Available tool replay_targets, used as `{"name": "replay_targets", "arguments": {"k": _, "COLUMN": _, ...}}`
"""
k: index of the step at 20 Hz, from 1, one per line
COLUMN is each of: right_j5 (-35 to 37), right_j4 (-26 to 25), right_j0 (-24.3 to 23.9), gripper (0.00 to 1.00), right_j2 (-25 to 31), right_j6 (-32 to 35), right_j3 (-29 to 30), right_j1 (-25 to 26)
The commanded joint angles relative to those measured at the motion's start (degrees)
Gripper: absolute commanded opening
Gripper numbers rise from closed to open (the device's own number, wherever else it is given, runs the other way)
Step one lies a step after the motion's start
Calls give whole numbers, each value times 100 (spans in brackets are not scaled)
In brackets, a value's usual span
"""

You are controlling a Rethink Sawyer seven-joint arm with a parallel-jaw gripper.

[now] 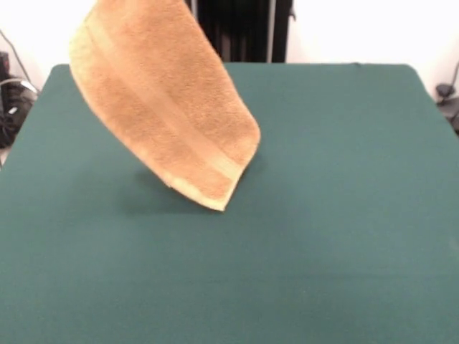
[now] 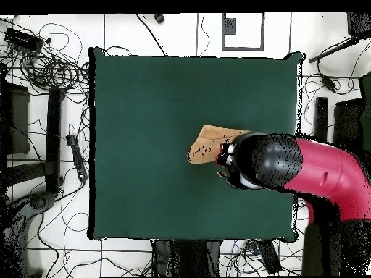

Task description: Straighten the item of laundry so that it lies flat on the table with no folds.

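Observation:
The golden-tan towel (image 1: pixel 168 107) hangs in the air over the dark green table (image 1: pixel 344 215), tilted, with its top out of the picture. Its woven band runs slantwise down it. Its lowest corner points down close to the cloth left of the middle; I cannot tell whether it touches. No tag shows. In the overhead view the towel (image 2: pixel 206 141) sticks out from under the red and black arm, above the table (image 2: pixel 145 108). The gripper (image 2: pixel 226 161) sits at the arm's end over the towel and holds it up; the arm hides most of it.
A black piece of equipment stands behind the table's far edge. Cables and equipment (image 2: pixel 51 72) lie on the floor around the table, and more gear (image 1: pixel 11 100) shows past its left side. The arm (image 2: pixel 319 174) reaches in over the table's right edge.

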Motion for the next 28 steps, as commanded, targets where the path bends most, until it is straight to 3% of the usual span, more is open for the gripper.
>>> {"name": "replay_targets", "arguments": {"k": 1, "right_j5": -99, "right_j4": 335, "right_j0": 435, "gripper": 0, "right_j2": 219, "right_j6": 533, "right_j3": 673, "right_j1": -6}}
{"name": "replay_targets", "arguments": {"k": 11, "right_j5": -221, "right_j4": 245, "right_j0": 585, "gripper": 0, "right_j2": 87, "right_j6": 524, "right_j3": 656, "right_j1": 54}}
{"name": "replay_targets", "arguments": {"k": 28, "right_j5": -316, "right_j4": 389, "right_j0": 1385, "gripper": 0, "right_j2": -201, "right_j6": 1356, "right_j3": 506, "right_j1": 220}}
